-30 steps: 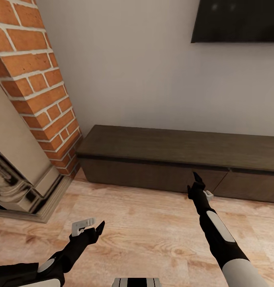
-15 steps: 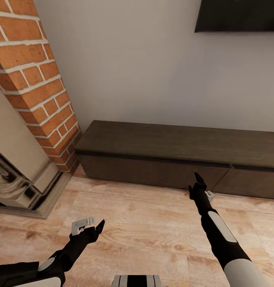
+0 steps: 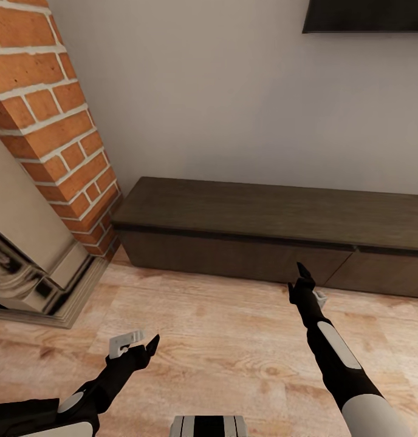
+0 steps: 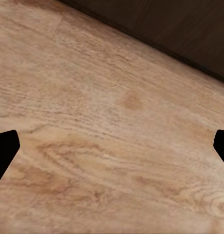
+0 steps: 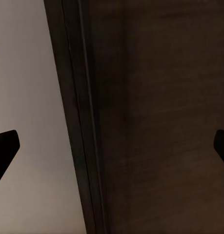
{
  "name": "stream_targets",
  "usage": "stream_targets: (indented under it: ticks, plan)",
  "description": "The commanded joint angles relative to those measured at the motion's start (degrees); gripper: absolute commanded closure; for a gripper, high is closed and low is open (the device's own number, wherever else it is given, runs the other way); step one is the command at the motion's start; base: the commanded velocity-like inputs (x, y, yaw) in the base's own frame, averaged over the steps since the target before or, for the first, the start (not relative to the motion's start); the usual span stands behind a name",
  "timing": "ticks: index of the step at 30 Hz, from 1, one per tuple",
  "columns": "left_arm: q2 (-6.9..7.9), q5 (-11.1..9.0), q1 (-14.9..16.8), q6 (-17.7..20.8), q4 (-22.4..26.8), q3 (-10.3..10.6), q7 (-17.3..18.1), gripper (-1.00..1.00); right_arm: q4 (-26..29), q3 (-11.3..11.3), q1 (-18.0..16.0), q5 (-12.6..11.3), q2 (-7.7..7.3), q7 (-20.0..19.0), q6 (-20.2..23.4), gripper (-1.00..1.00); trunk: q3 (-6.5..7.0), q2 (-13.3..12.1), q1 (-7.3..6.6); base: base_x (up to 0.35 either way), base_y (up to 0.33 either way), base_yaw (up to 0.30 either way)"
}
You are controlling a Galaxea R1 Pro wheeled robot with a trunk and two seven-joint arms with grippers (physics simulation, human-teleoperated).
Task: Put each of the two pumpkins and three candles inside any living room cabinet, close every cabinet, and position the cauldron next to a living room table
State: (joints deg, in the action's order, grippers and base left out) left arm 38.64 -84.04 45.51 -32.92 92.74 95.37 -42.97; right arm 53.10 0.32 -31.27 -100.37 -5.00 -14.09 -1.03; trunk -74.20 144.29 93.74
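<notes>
Whole head view had shifted since a second earlier — camera tilted down, things themselves not moved. Left to right: brick fireplace [image 3: 57, 152] at the edge; left pincer [image 3: 136, 345] hung low over the wood floor [image 3: 221, 340], fingers wide, empty; cabinet [image 3: 263, 230] along the wall, drawers all closed; right pincer [image 3: 307, 288] raised toward its front, also wide and empty in the wrist view. TV [image 3: 367, 15] sat further up-frame. Likely lining up to open a drawer — nothing stowed yet.
</notes>
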Motion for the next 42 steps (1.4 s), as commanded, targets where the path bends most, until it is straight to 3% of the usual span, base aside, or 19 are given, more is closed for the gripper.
stream_targets:
  ticks: [1,27,33,42]
  plan:
    - [0.06,-0.1,0.1,-0.2,0.1,0.2,-0.1,-1.0,0.0,0.1,0.0,-0.6,-0.06,-0.2,-0.1,-1.0,-0.04,0.0,-0.01,0.0,0.0,0.0]
    - [0.21,-0.1,0.1,-0.3,0.1,0.3,-0.1,-1.0,0.0,0.0,0.0,-0.5,-0.1,-0.3,0.0,-1.0,-0.04,0.0,-0.01,0.084,0.0,0.0]
    - [0.2,-0.1,0.1,-0.3,0.1,0.3,-0.1,-1.0,0.0,0.1,0.0,-0.4,-1.42,-0.2,0.0,-1.0,-0.04,0.0,-0.01,0.002,0.0,0.0]
    - [0.13,-0.2,0.1,-0.3,0.1,0.3,-0.1,-1.0,-0.1,0.1,0.0,-0.4,-1.59,-0.1,-0.1,-1.0,-0.04,0.0,-0.01,0.002,0.0,0.0]
